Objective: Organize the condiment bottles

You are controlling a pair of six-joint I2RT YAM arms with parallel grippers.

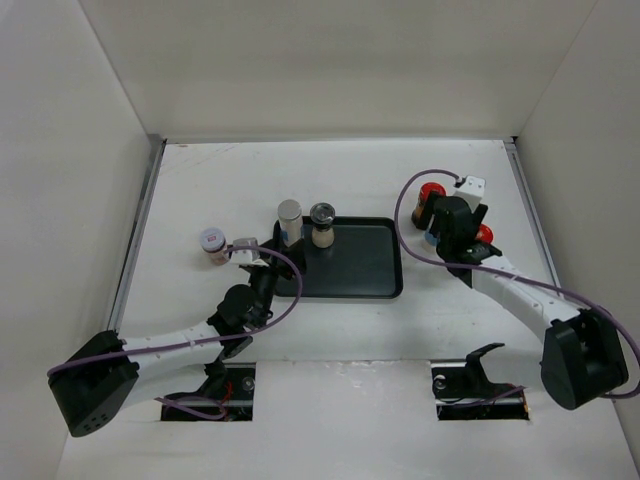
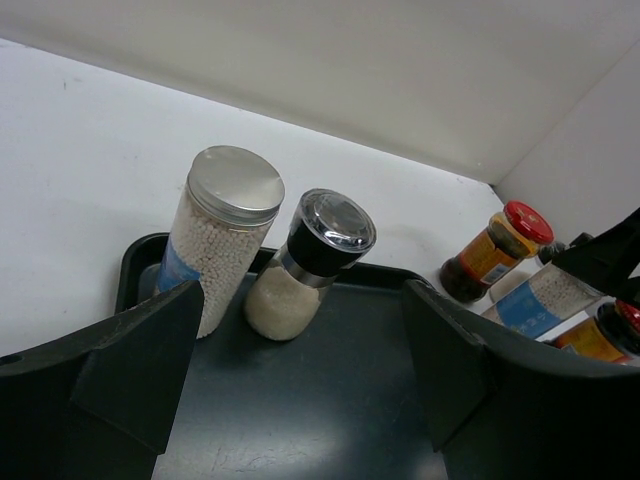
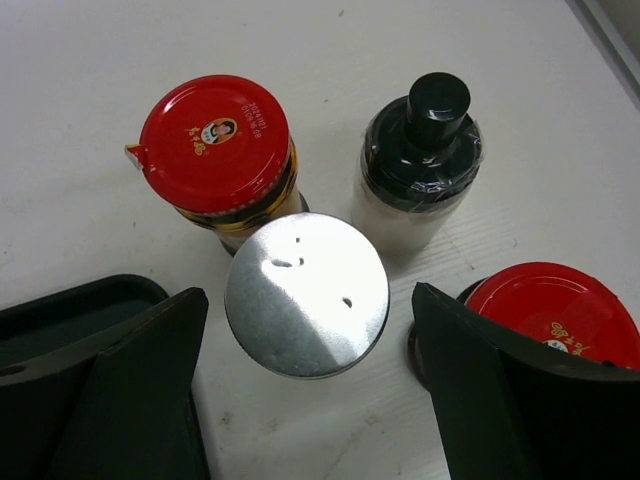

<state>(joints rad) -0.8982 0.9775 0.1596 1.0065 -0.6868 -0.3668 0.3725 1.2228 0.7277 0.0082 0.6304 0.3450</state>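
Note:
Two condiment bottles stand in the back left corner of the black tray (image 1: 370, 270): a silver-capped jar (image 2: 222, 230) of white grains and a black-topped grinder (image 2: 315, 260). My left gripper (image 2: 305, 340) hangs open over the tray floor just in front of them, holding nothing. To the right of the tray is a cluster: a red-capped jar (image 3: 215, 143), a black-capped bottle (image 3: 420, 150), a second red-capped jar (image 3: 553, 312) and a silver-lidded jar (image 3: 307, 293). My right gripper (image 3: 310, 350) is open, with a finger on each side of the silver-lidded jar and a gap on both sides.
A small jar with a pale cap (image 1: 213, 243) stands on the table left of the tray, close to my left wrist. White walls enclose the table on three sides. The tray's right corner (image 3: 80, 300) lies beside my right gripper's left finger.

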